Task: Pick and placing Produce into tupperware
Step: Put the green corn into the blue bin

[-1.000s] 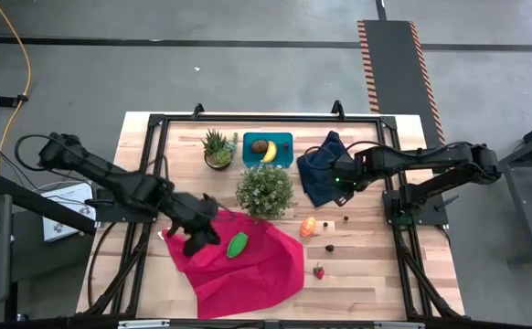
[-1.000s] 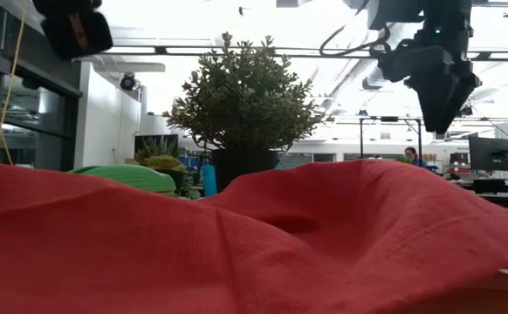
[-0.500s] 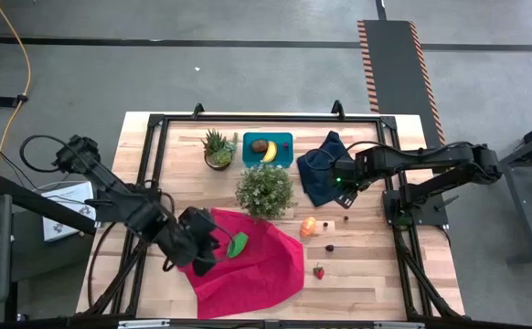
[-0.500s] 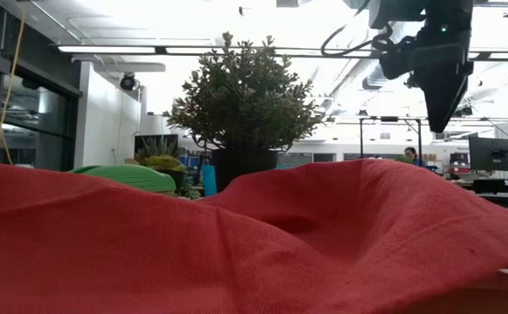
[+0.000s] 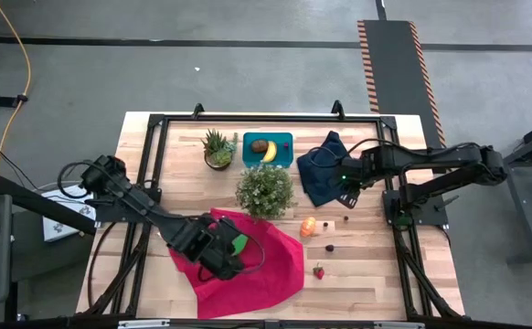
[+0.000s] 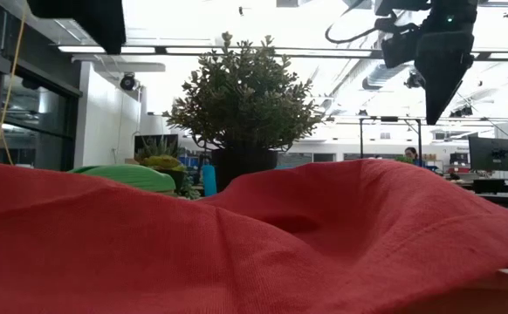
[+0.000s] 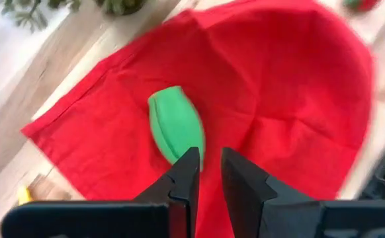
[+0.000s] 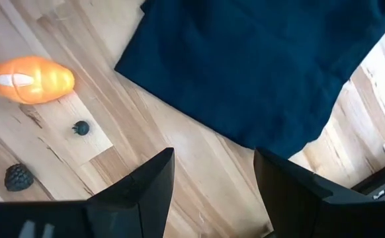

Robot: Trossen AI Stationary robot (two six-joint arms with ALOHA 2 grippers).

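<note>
- Left gripper (image 5: 230,257) hangs over the crumpled red cloth (image 5: 271,270) at the near-left of the wooden desk (image 5: 367,274). Fingers (image 7: 187,173) narrow with a small gap, holding nothing, tips well above the green oval produce piece (image 7: 176,131).
- They do not touch the green piece.
- Green piece lies on the red cloth, beside the gripper in the high view.
- Right gripper (image 5: 344,183) hovers over the navy blue cloth (image 5: 319,174) at far right. Fingers (image 8: 146,188) spread wide, empty.
- Small teal-blue rectangular plastic tub (image 5: 268,149) sits at the far edge, centre. Inside: yellow banana (image 5: 271,151) and brown oval (image 5: 260,146).
- On bare desk right of the red cloth: orange piece (image 5: 309,226), three small dark bits (image 5: 330,247), red strawberry (image 5: 319,271) nearer the near edge.
- Bushy green potted plant (image 5: 265,191) stands between tub and red cloth; spiky potted plant (image 5: 218,148) just left of the tub.
- Low view: mostly red cloth folds, bushy plant behind.
</note>
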